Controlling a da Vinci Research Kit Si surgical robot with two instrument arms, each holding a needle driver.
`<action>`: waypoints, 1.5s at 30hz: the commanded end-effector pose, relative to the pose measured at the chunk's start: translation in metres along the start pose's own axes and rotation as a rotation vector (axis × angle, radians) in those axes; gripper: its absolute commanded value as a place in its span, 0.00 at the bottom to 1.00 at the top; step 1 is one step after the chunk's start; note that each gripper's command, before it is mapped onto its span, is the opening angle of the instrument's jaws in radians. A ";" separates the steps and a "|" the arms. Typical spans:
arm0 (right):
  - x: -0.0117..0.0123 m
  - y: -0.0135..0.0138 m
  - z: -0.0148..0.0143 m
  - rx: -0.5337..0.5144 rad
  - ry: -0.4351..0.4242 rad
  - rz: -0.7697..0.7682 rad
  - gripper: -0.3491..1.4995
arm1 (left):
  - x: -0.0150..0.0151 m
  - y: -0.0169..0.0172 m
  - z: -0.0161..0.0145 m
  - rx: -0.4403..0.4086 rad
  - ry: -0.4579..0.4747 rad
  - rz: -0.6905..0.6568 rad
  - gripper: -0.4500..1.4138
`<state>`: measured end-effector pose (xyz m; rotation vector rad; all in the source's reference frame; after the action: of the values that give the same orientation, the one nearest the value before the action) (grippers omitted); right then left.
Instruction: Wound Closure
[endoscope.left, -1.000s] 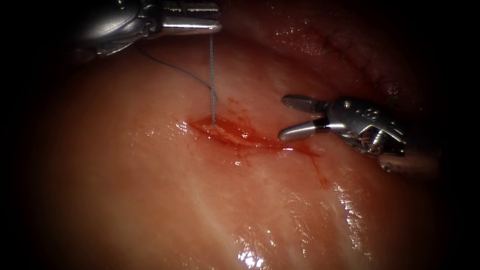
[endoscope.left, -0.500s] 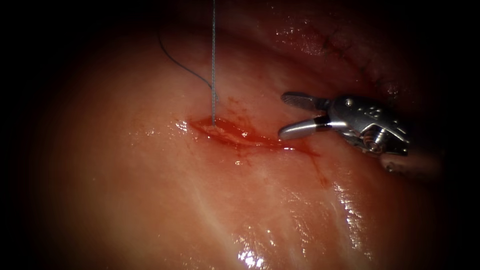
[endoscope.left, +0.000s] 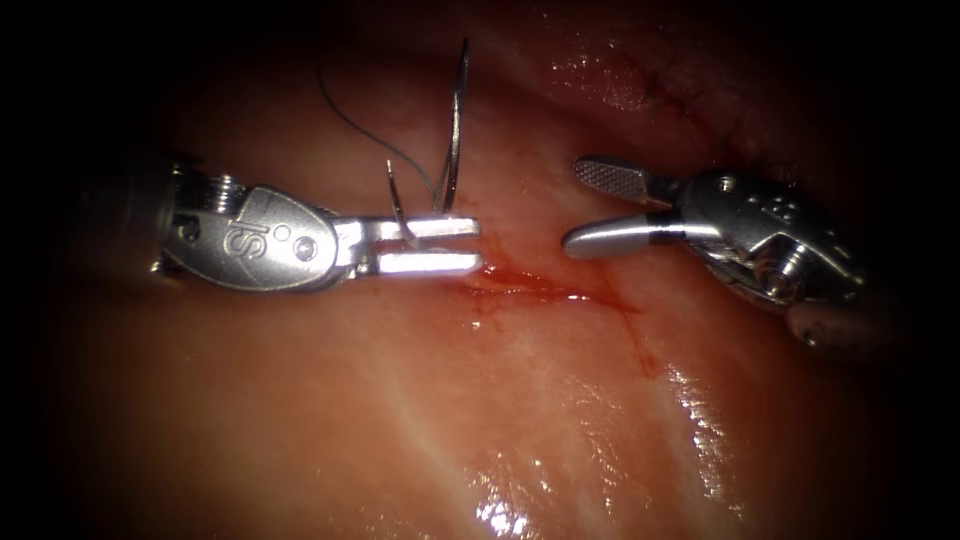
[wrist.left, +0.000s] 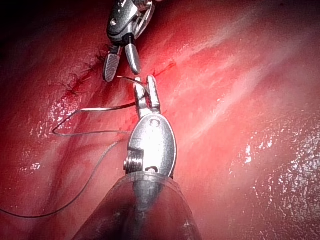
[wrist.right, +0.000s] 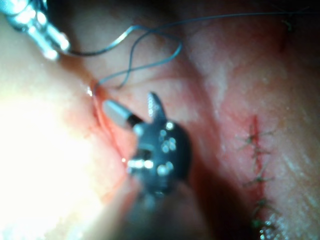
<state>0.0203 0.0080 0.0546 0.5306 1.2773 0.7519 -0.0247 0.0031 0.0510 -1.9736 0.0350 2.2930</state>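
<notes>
My left tool (endoscope.left: 478, 246) lies level over the left end of the cut (endoscope.left: 530, 287), its jaws shut on the curved needle (endoscope.left: 456, 130). The grip is near the bottom of the curve, with a short limb on one side and a long limb rising on the other. The needle is out of the tissue (endoscope.left: 400, 420). Dark thread (endoscope.left: 355, 125) trails slack up and to the left behind it. In the left wrist view the same jaws (wrist.left: 145, 81) pinch the needle (wrist.left: 127, 78), with thread (wrist.left: 70, 132) looping beside them. My right tool (endoscope.left: 575, 205) hovers open at the cut's right end, holding nothing.
An older stitched line (endoscope.left: 690, 100) runs across the tissue at the upper right, also seen in the right wrist view as a row of dark stitches (wrist.right: 257, 165). Red fluid lines the cut. The right tool (wrist.right: 130, 102) stands over the cut's end there.
The left tool had risen out of view with the thread taut from the cut. It has now come back in from the left holding the needle, and the thread is slack. The right tool rose slightly.
</notes>
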 end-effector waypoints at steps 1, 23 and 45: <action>-0.0003 0.0004 0.0008 0.008 -0.001 0.034 0.83 | -0.0007 0.0008 0.0005 -0.004 -0.005 0.001 0.00; 0.0008 -0.0005 0.0057 0.052 0.003 0.534 0.76 | -0.0024 0.0031 0.0017 0.073 -0.196 0.359 0.00; -0.0009 -0.0008 0.0095 0.074 -0.003 0.565 0.74 | -0.0023 0.0036 0.0023 0.071 -0.210 0.410 0.00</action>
<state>0.0289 0.0075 0.0562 0.9698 1.1629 1.1719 -0.0265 0.0001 0.0527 -1.8143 0.5445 2.6891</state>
